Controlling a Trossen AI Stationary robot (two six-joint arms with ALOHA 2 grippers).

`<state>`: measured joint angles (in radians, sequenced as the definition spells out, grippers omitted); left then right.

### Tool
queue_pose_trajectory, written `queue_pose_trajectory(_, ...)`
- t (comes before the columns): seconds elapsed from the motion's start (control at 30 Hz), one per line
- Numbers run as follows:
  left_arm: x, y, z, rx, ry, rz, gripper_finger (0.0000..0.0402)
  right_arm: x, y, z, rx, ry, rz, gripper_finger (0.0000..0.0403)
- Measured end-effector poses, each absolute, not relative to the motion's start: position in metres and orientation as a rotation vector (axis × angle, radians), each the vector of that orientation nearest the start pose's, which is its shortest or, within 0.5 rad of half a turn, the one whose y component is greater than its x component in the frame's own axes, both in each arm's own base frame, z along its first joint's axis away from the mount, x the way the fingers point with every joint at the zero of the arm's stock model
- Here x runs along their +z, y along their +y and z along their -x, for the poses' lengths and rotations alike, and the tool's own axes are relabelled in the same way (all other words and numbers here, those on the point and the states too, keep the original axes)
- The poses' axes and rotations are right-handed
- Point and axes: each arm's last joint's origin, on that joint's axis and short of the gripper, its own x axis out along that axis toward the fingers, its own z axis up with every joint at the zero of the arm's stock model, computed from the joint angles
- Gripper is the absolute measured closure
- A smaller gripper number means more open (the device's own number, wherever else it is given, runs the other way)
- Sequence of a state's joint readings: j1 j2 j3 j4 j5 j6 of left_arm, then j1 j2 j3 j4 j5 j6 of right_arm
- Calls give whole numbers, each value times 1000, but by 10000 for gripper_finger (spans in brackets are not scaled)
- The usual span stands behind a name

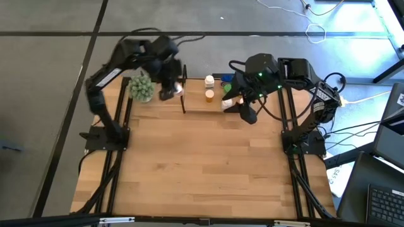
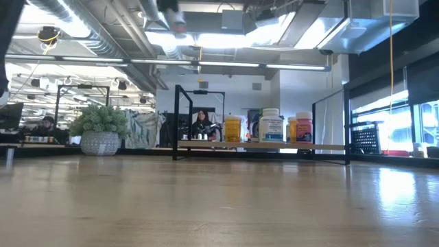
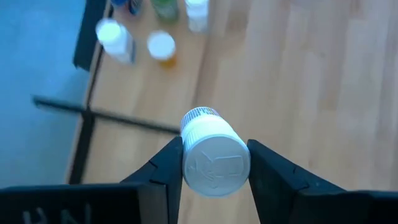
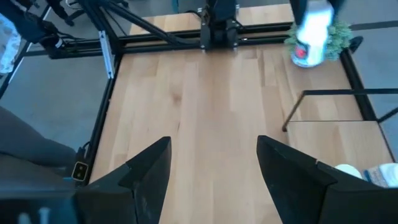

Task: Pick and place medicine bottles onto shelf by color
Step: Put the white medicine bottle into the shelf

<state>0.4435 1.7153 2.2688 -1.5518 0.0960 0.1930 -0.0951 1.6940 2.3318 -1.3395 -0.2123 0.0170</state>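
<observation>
My left gripper [image 1: 169,92] is up above the shelf's left end, next to the green plant ball [image 1: 142,87], and is shut on a white medicine bottle [image 3: 214,160] with a white cap. The right wrist view shows that bottle [image 4: 309,36] blurred in the air. The shelf [image 1: 196,102], a light-wood board with black end frames, lies along the table's far edge. On it stand a white bottle [image 1: 209,81], an orange one [image 1: 209,95] and others [image 1: 227,103]. My right gripper [image 1: 247,113] hangs open above the shelf's right part, holding nothing. My left gripper pinches the white bottle between its two fingers [image 3: 169,168] at the cap end [image 3: 244,163], one finger on each side. The cap faces back toward the wrist and the body [image 3: 200,117] points away and down. The bottle is lifted clear of the shelf and table.
The plant ball in its pot [image 2: 101,132] stands at the table's far left. The low view shows orange [image 2: 233,128], white [image 2: 271,125] and pink [image 2: 304,127] bottles standing on the shelf [image 2: 206,145]. The wide wooden tabletop [image 1: 202,170] lies nearer. People sit in the room behind.
</observation>
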Motion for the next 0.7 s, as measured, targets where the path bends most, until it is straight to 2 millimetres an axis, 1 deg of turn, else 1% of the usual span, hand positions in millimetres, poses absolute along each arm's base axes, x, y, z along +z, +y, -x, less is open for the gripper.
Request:
queue_pose_trajectory(0.1, 455, 145, -284, 227, 982, 59, 271, 499, -27, -284, 89, 686, -121, 164)
queue_pose_trajectory(0.17, 443, 158, -297, 224, 983, 48, 271, 500, -31, -284, 58, 673, -108, 164)
queue_pose_trajectory(0.27, 423, 176, -312, 160, 1003, 85, 271, 501, -40, -284, -52, 663, -106, 164)
queue_pose_trajectory(0.33, 409, 185, -324, 127, 1019, 103, 271, 501, -46, -283, -105, 663, -99, 164)
queue_pose_trajectory(0.47, 384, 202, -343, 136, 1054, 106, 271, 501, -54, -282, -204, 657, -86, 164)
queue_pose_trajectory(0.57, 367, 211, -352, 132, 1092, 101, 271, 501, -59, -281, -241, 656, -96, 164)
queue_pose_trajectory(0.7, 350, 221, -361, 141, 1121, 110, 271, 501, -63, -280, -251, 658, -84, 164)
